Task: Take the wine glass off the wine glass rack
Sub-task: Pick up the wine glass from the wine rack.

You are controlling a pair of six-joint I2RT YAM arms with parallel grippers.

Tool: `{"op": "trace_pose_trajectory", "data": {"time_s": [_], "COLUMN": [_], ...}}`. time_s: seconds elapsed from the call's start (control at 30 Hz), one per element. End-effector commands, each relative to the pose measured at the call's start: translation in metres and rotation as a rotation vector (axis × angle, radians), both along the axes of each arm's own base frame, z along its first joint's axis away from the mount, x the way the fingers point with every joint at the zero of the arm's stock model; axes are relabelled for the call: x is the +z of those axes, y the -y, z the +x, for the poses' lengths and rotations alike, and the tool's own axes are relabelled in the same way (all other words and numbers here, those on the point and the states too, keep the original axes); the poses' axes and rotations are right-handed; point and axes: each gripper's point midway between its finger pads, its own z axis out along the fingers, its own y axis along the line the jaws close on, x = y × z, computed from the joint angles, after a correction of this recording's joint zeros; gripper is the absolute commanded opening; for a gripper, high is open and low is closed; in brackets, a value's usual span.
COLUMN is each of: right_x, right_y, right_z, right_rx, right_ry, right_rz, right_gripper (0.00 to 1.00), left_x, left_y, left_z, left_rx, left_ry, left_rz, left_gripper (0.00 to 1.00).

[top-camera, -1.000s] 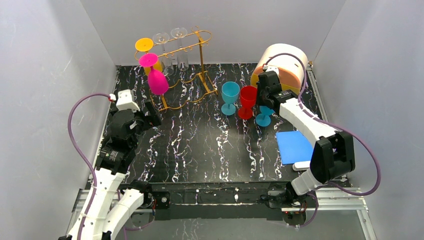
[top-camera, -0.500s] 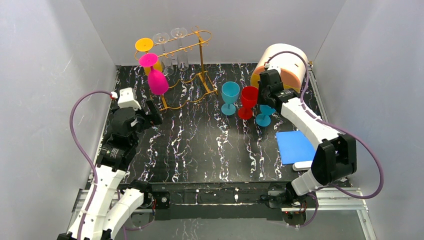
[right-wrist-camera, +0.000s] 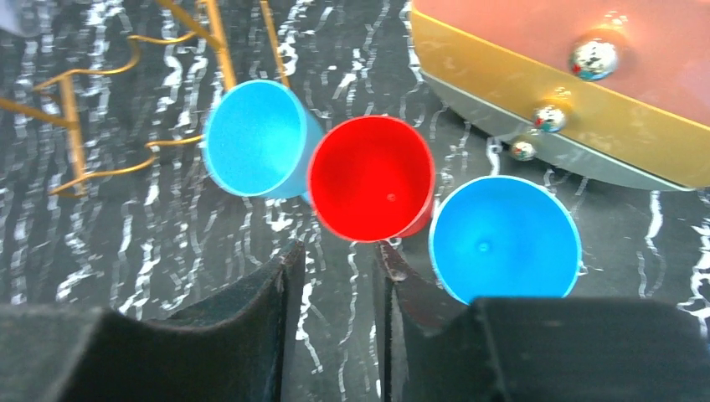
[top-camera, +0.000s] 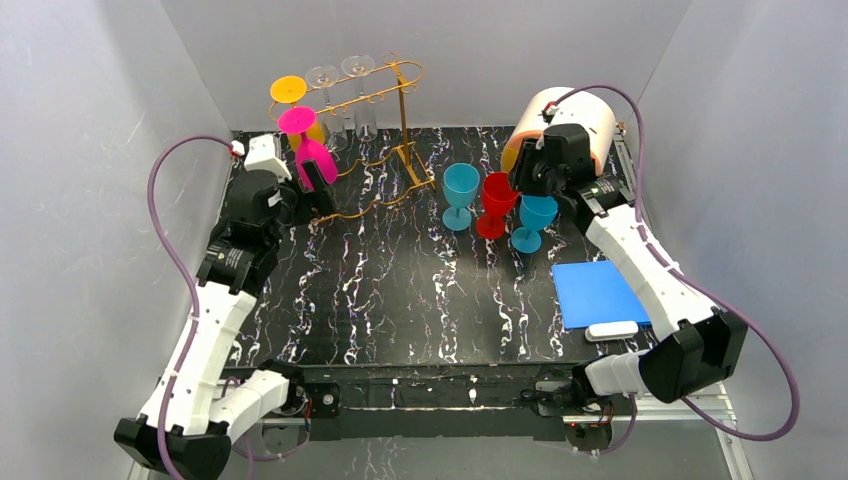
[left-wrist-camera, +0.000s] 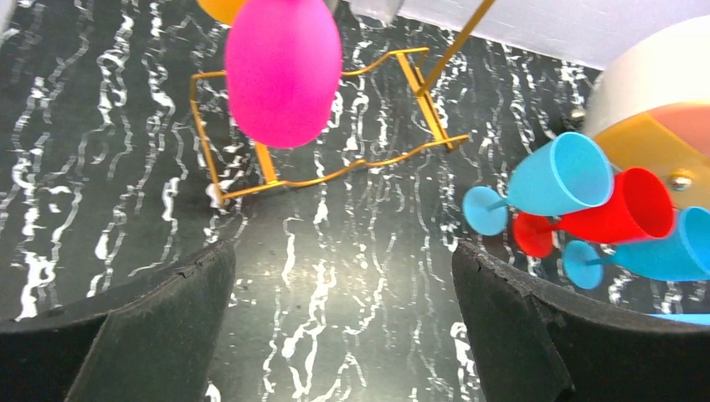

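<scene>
The gold wine glass rack [top-camera: 385,120] stands at the back left, and its base [left-wrist-camera: 335,172] shows in the left wrist view. Hanging upside down from it are a pink wine glass [top-camera: 315,162], an orange one [top-camera: 288,89] and two clear ones [top-camera: 340,72]. My left gripper [top-camera: 312,190] is wide open just in front of and below the pink bowl [left-wrist-camera: 283,71], with nothing between its fingers [left-wrist-camera: 167,322]. My right gripper [top-camera: 522,190] hovers over three upright glasses, two blue [right-wrist-camera: 255,138] [right-wrist-camera: 505,239] and one red [right-wrist-camera: 371,177]. Its jaws are parted on nothing.
A round pink, orange and white box [top-camera: 565,125] lies at the back right, close behind the right wrist. A blue pad [top-camera: 592,293] and a small white block [top-camera: 612,330] lie near the right edge. Grey walls enclose the table.
My left arm has reached forward to the rack, bringing its open gripper up to the pink glass. The right gripper has lifted back from the right blue glass and its jaws have parted.
</scene>
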Motion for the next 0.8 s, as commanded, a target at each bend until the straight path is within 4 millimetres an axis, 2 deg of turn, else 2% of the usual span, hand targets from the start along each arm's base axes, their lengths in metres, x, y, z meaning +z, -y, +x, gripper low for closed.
{"op": "trace_pose_trajectory", "data": {"time_s": [0.0, 0.13, 0.23, 0.33, 0.77], "right_x": [0.044, 0.059, 0.067, 0.075, 0.069], "right_y": [-0.024, -0.042, -0.051, -0.057, -0.052], "right_z": [-0.015, -0.025, -0.030, -0.032, -0.030], "right_rx": [0.101, 0.177, 0.208, 0.237, 0.253], "right_ry": [0.059, 0.052, 0.044, 0.047, 0.062], "right_rz": [0.169, 0.264, 0.321, 0.353, 0.280], "right_gripper": [0.46, 0.51, 0.53, 0.54, 0.60], "left_x": [0.025, 0.042, 0.036, 0.037, 0.087], "left_y": [0.021, 0.027, 0.005, -0.010, -0.034], "left_z": [0.009, 0.021, 0.026, 0.034, 0.077], "left_rx": [-0.044, -0.038, 0.098, 0.152, 0.140], "left_ry": [0.008, 0.013, -0.058, -0.061, 0.091], "left_rz": [-0.168, -0.274, -0.345, -0.433, -0.708], "left_gripper": [0.98, 0.98, 0.94, 0.90, 0.83]}}
